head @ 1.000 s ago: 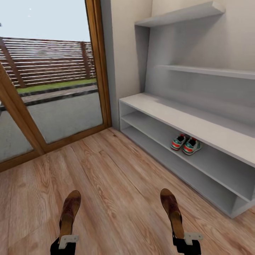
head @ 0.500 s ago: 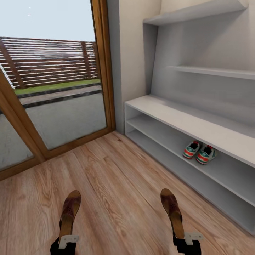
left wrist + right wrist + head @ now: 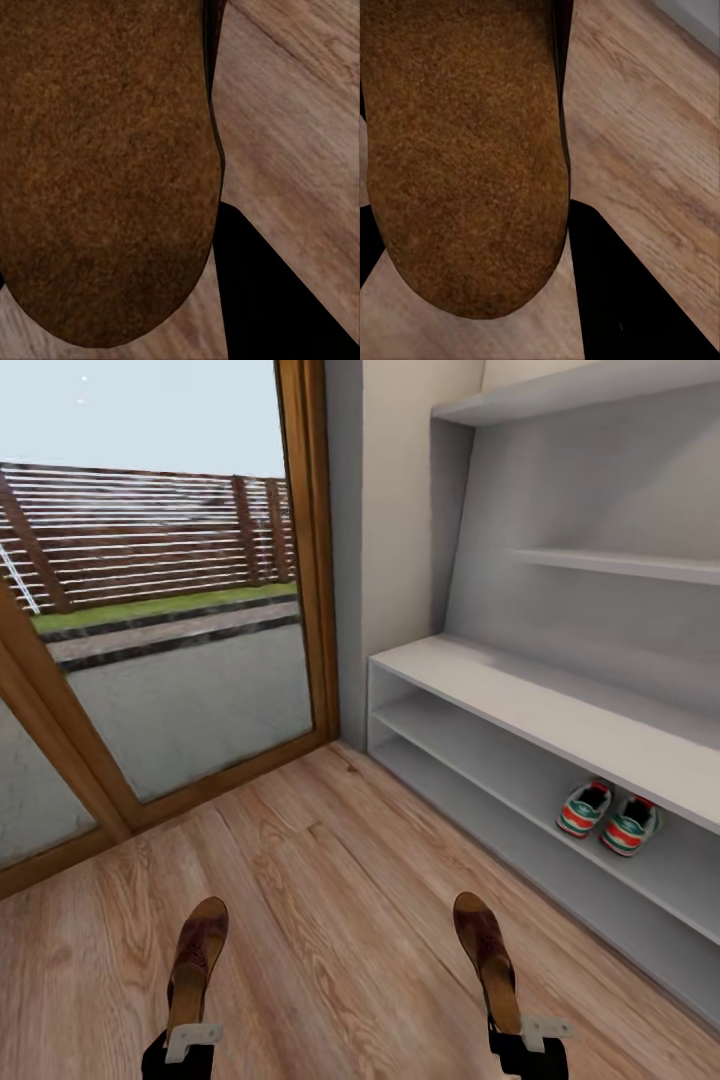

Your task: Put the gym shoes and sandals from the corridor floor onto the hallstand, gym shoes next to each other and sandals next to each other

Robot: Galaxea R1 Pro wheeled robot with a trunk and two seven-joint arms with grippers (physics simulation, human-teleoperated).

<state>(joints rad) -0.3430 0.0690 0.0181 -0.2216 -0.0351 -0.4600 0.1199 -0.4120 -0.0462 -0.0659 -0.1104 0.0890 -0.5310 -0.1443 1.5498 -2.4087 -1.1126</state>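
We log: left tool grasping one sandal; right tool grasping the other sandal; hallstand ahead-right, its middle tier holding two gym shoes.

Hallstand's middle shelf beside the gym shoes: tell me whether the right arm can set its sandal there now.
Probably not yet. The right tool holds its sandal above the corridor floor, with open floor between it and the hallstand. Nothing blocks the shelf space left of the gym shoes.

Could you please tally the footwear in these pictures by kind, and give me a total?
Gym shoes: 2, side by side on the hallstand
Sandals: 2, one in the left hand, one in the right hand
Total: 4
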